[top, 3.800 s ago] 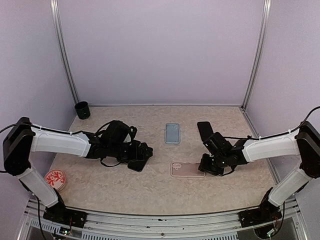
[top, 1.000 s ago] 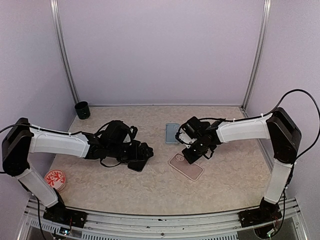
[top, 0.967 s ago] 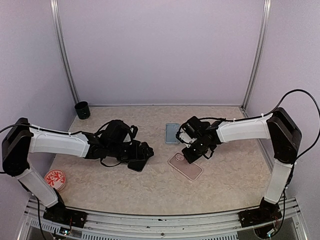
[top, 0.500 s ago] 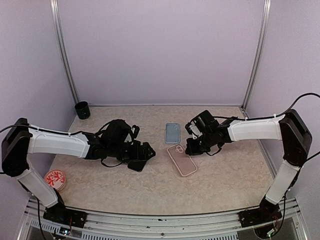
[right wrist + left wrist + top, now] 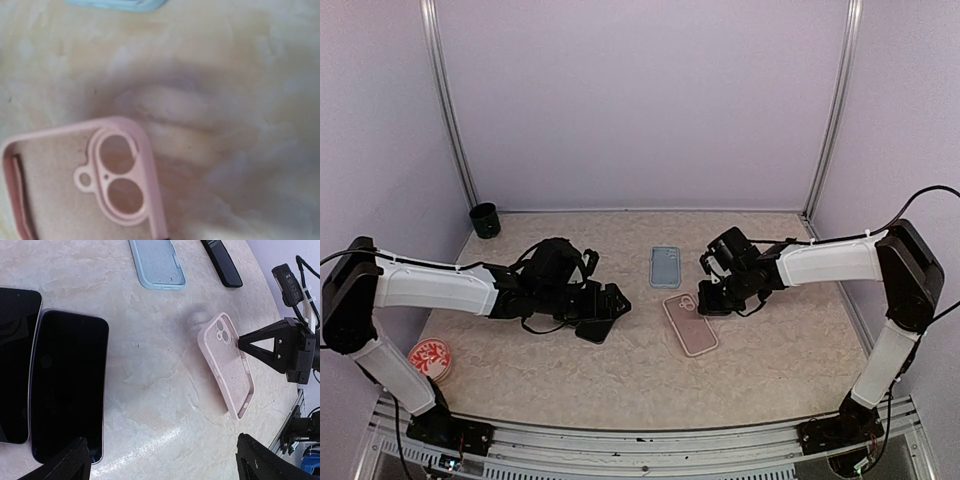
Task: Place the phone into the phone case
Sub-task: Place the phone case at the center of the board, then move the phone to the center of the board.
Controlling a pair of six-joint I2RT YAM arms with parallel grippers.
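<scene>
The shut right gripper [image 5: 704, 302] holds the pink phone case [image 5: 690, 325] by its rim near the camera end, open-side up mid-surface, away from the dark phone [image 5: 67, 390], which lies flat under the wide-open, empty left gripper [image 5: 609, 304].

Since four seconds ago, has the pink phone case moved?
Yes. The pink case turned from crosswise to almost lengthwise, its camera end now nearer the blue case.
</scene>
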